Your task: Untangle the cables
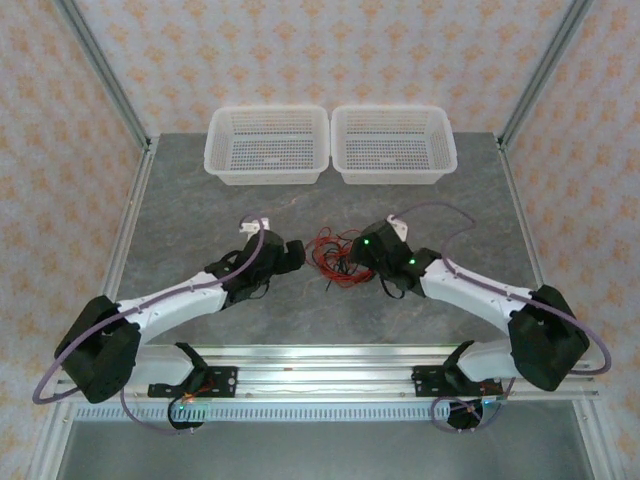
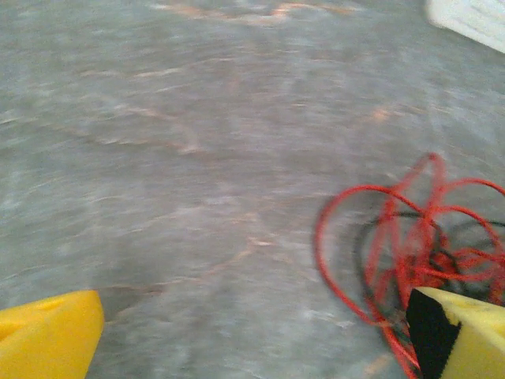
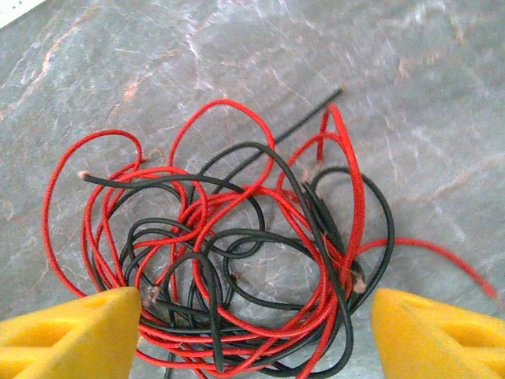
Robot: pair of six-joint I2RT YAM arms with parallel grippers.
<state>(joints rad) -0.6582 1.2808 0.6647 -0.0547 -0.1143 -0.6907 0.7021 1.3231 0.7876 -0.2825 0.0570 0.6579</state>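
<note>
Grey marbled table (image 1: 200, 200) from above: the cables (image 1: 335, 258), a red-and-black tangle, lay at its centre between both arms. On the left wrist view, the left gripper (image 2: 252, 335) was spread, with the tangle at 4 o'clock. On the right wrist view, the right gripper (image 3: 252, 332) gaped, fingers flanking the heap. I judged the wire light, limp and springy; I'd pinch the stray red end at 4 o'clock.
</note>
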